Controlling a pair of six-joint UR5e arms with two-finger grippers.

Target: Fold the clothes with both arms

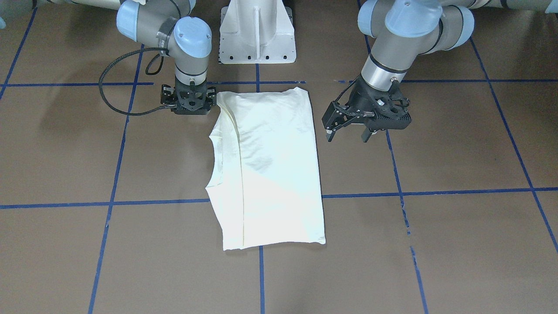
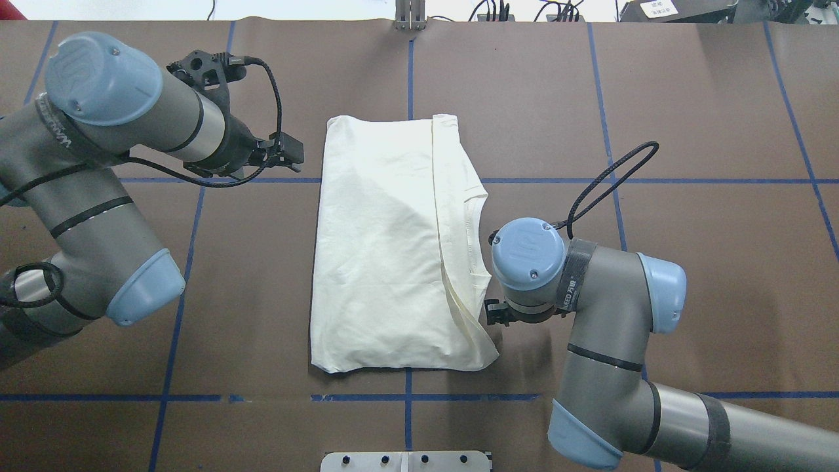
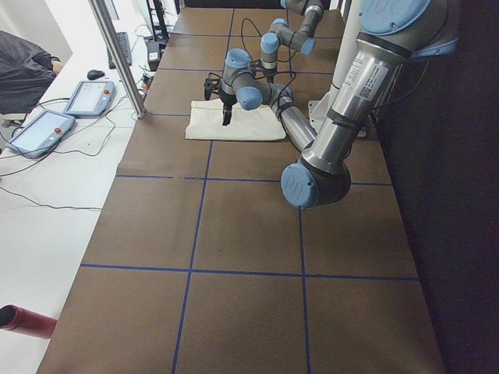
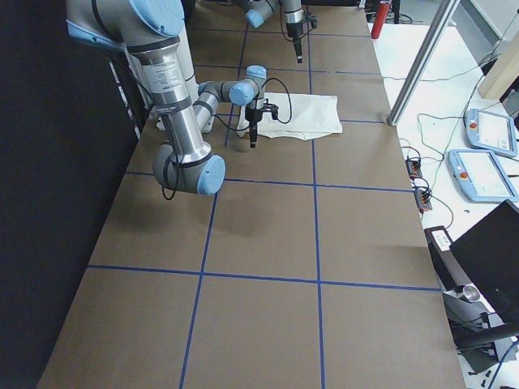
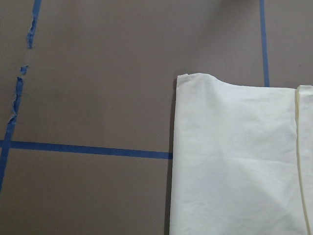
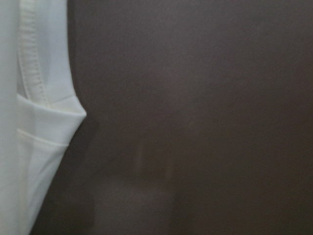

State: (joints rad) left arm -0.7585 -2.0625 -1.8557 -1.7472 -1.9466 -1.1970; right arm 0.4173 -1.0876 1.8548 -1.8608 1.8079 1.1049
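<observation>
The clothes are one cream-white shirt [image 1: 270, 174] [image 2: 387, 262], folded into a long rectangle with its plain side up and lying flat mid-table. A folded strip with the neckline runs along its edge toward my right arm. My left gripper [image 1: 347, 136] [image 2: 292, 154] hovers open and empty beside the shirt's other long edge, apart from the cloth. My right gripper [image 1: 188, 102] [image 2: 493, 313] points straight down just off the shirt's corner nearest the robot's base. It is open and empty. The wrist views show the shirt's edges [image 5: 234, 161] [image 6: 29, 122] and brown table.
The white pedestal [image 1: 257, 30] stands behind the shirt. Blue tape lines [image 1: 261, 279] grid the brown table. Two teach pendants [image 3: 86, 97] and a person's sleeve [image 3: 23, 74] are past the far side. A red bottle [image 3: 23, 321] lies off the table.
</observation>
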